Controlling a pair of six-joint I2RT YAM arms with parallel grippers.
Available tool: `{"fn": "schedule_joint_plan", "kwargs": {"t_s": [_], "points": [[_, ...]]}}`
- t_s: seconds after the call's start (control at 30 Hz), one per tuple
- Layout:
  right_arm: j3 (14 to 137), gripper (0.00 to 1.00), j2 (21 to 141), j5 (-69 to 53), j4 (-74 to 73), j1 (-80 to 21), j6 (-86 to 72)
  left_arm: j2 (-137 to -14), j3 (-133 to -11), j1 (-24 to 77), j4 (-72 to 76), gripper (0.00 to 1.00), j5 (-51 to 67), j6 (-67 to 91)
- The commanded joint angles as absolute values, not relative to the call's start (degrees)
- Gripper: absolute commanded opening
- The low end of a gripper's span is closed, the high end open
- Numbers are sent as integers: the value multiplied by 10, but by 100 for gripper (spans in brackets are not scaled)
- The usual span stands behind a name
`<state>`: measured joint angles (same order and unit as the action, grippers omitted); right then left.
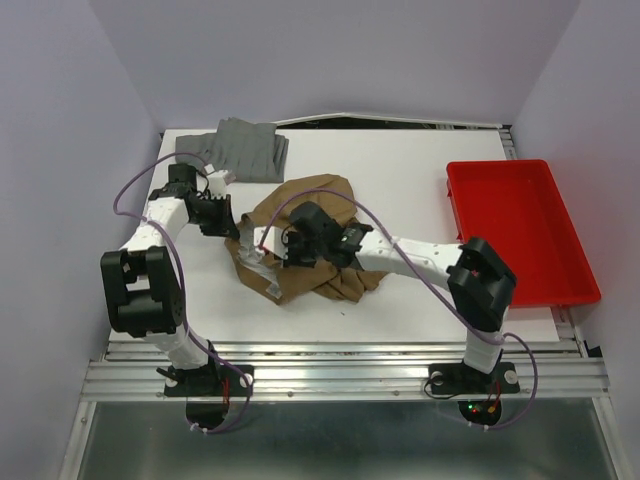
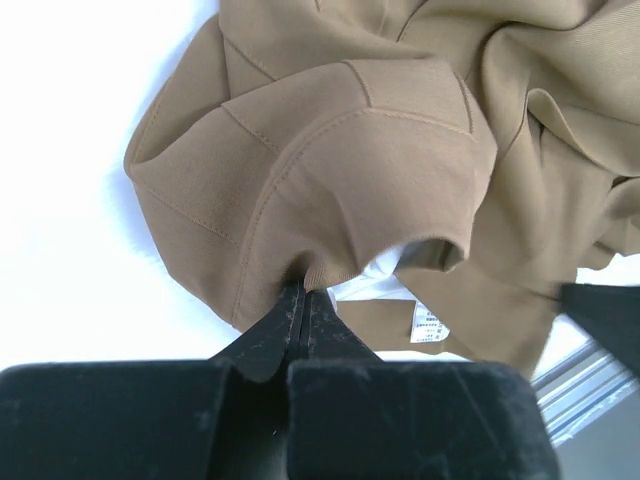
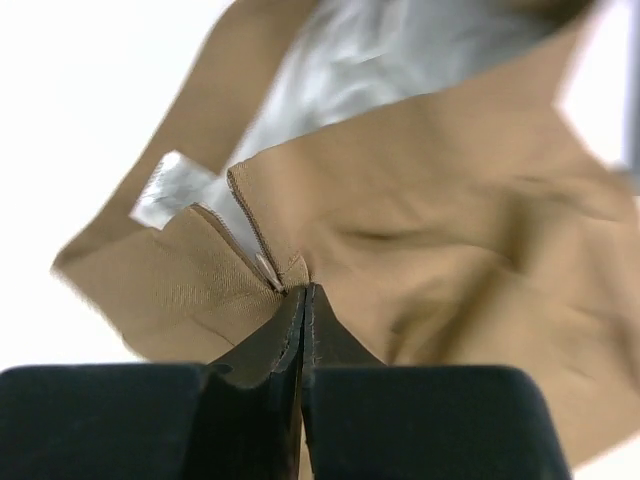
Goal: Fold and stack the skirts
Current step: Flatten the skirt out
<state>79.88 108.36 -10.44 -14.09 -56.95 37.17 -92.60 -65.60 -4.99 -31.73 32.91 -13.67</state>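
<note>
Looking down on the white desk (image 1: 400,180), you see the tan-brown pleated cloth skirt (image 1: 318,192) crumpled in a heap near the middle, between the two arms. Your left gripper (image 2: 303,291) is clamped on a fold of that skirt's outer cloth at its left side. In the left wrist view the jaws meet w/ only tan fabric pinched at the tips, and the cloth bunches up from there. Just beside the pinch a bit of white lining (image 2: 385,278) peeks out, w/ a small white care label (image 2: 429,325) below it. Your right gripper (image 3: 303,291) is closed too, tips nipping an edge of the same skirt where tan cloth meets its pale silvery lining (image 3: 330,70), which shows thru the opening above the pinch. From the top cam the right gripper sits over the heap's near-left part, close to the left one but apart from it. The mid-grey pleated cloth skirt (image 1: 238,150) lies in a flat-ish bundle at the desk's far-left corner, apart from both grippers; can't tell if its edge touches the tan one. The red plastic tray (image 1: 520,235) sits on the desk's right side.
</note>
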Motion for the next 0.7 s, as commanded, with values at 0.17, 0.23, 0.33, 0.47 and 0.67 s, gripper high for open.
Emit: {"fn": "schedule_joint_plan", "kwargs": {"t_s": [0.17,0.23,0.33,0.47,0.67], "points": [[869,1,986,-119,-203,-476,361,-882,-661,-52,-332,0,314,-185],[867,1,977,-125,-209,-451,355,-877,-660,-52,-333,0,317,-191],[838,1,949,-134,-219,-418,349,-868,-662,-52,-334,0,322,-196],[768,1,912,-162,-218,-317,325,-867,-669,-49,-349,0,337,-226],[676,1,867,-178,-212,-291,324,-876,-682,-49,-344,2,359,-233]]}}
